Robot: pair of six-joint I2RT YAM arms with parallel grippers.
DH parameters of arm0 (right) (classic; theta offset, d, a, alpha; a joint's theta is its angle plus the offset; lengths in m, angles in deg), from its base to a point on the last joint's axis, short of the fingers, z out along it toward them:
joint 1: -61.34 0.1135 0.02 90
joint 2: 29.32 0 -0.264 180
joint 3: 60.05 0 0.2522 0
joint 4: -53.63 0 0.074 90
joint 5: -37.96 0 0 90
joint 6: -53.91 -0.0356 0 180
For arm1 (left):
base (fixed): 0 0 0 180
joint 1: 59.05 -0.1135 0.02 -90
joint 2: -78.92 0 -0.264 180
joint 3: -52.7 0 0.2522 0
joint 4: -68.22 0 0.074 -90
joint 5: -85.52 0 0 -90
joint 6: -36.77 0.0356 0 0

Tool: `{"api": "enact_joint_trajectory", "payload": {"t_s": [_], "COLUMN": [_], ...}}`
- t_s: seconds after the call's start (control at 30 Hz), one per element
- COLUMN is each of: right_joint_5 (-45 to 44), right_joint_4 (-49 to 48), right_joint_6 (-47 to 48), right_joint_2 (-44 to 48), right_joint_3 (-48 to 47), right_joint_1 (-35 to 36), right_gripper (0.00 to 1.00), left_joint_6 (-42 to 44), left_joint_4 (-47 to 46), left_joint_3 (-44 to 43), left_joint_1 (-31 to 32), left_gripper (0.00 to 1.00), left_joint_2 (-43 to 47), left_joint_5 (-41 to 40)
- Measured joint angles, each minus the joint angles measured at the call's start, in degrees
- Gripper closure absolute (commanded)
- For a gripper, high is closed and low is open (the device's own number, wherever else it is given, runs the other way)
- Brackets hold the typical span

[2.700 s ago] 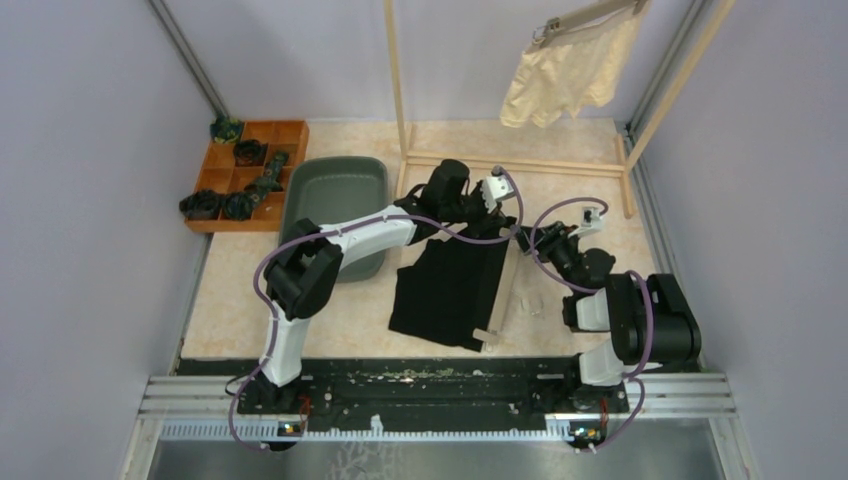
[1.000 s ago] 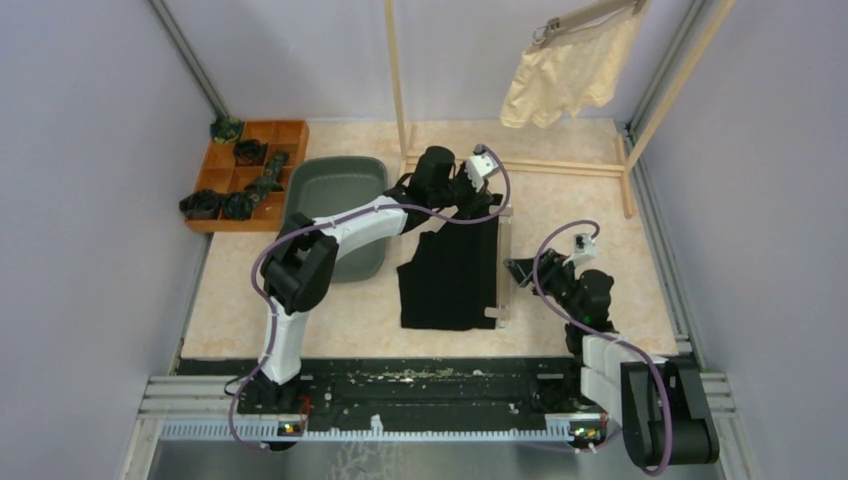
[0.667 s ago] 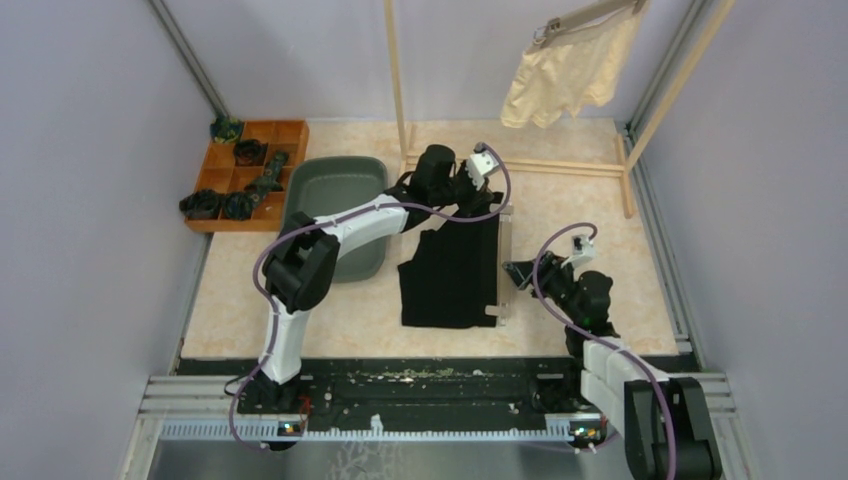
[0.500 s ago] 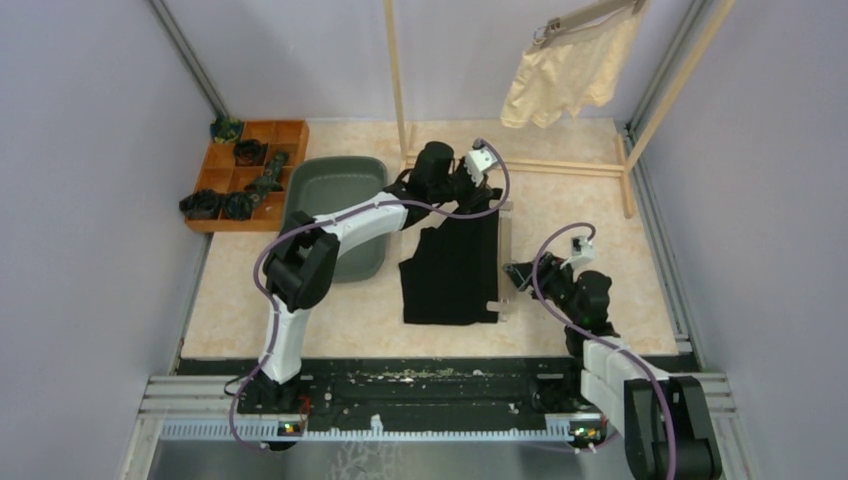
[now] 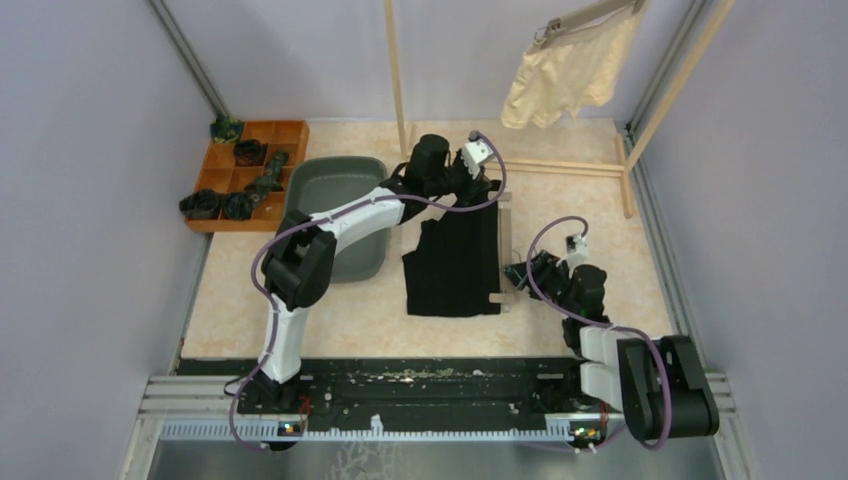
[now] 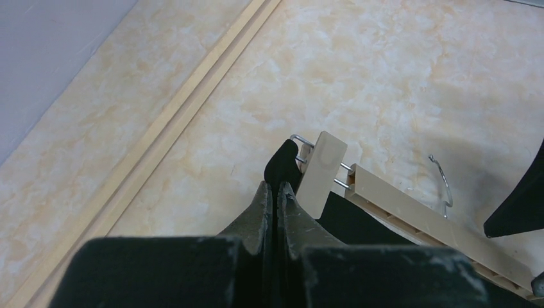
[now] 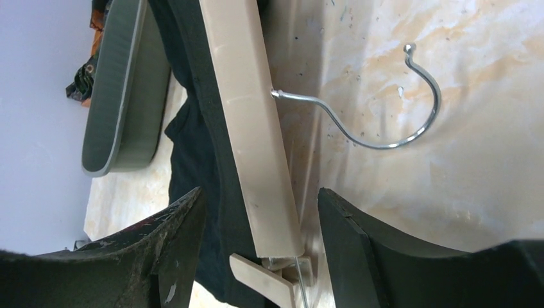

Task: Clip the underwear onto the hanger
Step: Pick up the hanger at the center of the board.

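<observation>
Left jaws pinched shut on a corner of the black boxers (image 5: 455, 265), right by the clip hanger (image 7: 247, 128). Right jaws wide open, straddling the hanger's bar. Boxers lie on the tabletop (image 5: 600, 215); cream boxers (image 5: 565, 75) hang on the rack (image 5: 395, 70).

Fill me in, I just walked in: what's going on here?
The two arms are clipping black underwear to a hanger lying on the table. The left gripper pinches a corner of the fabric beside the far clip. The right gripper is open, straddling the hanger near its other clip. Cream underwear hangs on the rack at the back.
</observation>
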Motion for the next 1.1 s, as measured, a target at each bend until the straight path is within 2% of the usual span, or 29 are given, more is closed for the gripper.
{"api": "enact_joint_trajectory", "payload": {"t_s": [0.3, 0.57, 1.1], "right_joint_5": [2.0, 4.3, 6.1], "right_joint_4": [-9.1, -17.7, -27.5], "right_joint_6": [0.2, -1.1, -2.8], "right_joint_2": [-9.8, -16.9, -26.2], "right_joint_3": [-1.2, -1.2, -2.4], "right_joint_1": [0.0, 0.0, 1.0], "right_gripper": [0.40, 0.49, 0.52], "left_joint_6": [0.0, -0.2, -1.5], "left_joint_4": [0.0, -0.1, -1.1], "left_joint_3": [0.0, 0.0, -0.1], "left_joint_1": [-0.4, -0.9, -2.2], "left_gripper": [1.00, 1.00, 1.00], "left_joint_2": [0.0, 0.0, 0.0], "left_joint_5": [1.5, 2.3, 3.2]}}
